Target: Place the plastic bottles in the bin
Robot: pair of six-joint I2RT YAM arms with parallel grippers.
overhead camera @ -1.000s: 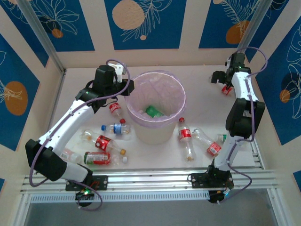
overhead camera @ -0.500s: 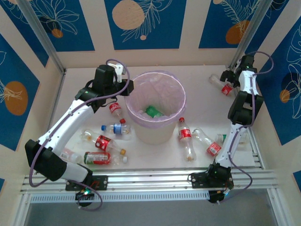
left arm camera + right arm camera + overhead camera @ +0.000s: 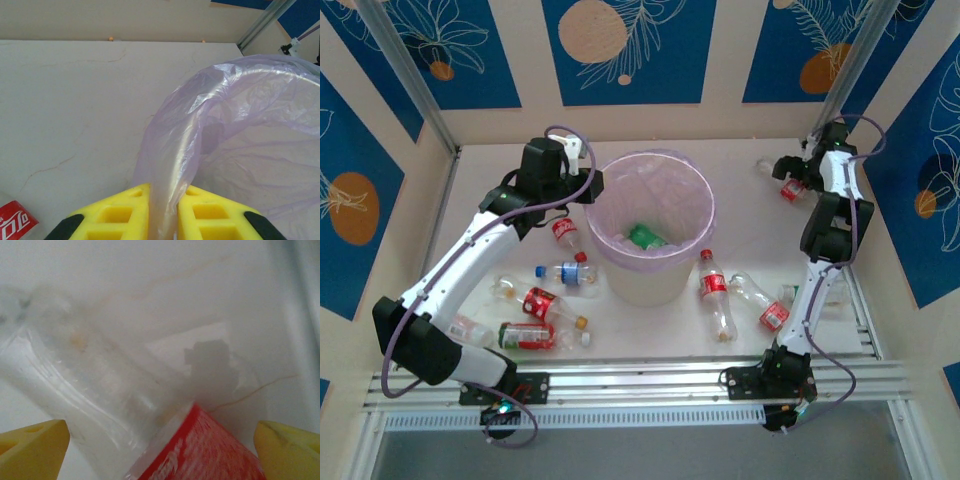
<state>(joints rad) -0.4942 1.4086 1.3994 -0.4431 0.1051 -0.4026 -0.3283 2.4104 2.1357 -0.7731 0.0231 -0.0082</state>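
Note:
The bin point(image 3: 645, 285) stands mid-table, a white pail with a pinkish-purple liner and a green-labelled bottle point(image 3: 642, 236) inside. My left gripper point(image 3: 590, 188) is shut on its left rim; in the left wrist view the gripper point(image 3: 164, 212) pinches the liner-covered rim point(image 3: 172, 150) between yellow fingers. At the far right back, my right gripper point(image 3: 794, 178) hangs open over a red-labelled bottle point(image 3: 788, 188). In the right wrist view that bottle point(image 3: 100, 385) lies between the fingertips of the gripper point(image 3: 162, 445), with gaps at both sides.
Several bottles lie left of the bin, among them a red-labelled one point(image 3: 565, 235) and a blue-labelled one point(image 3: 568, 271). Three more bottles point(image 3: 713, 290) point(image 3: 763, 303) lie to its right. The back wall and an aluminium post point(image 3: 840, 90) stand close to the right gripper.
The right arm has come down over the red-labelled bottle, which sits slightly further left. The left arm has not moved.

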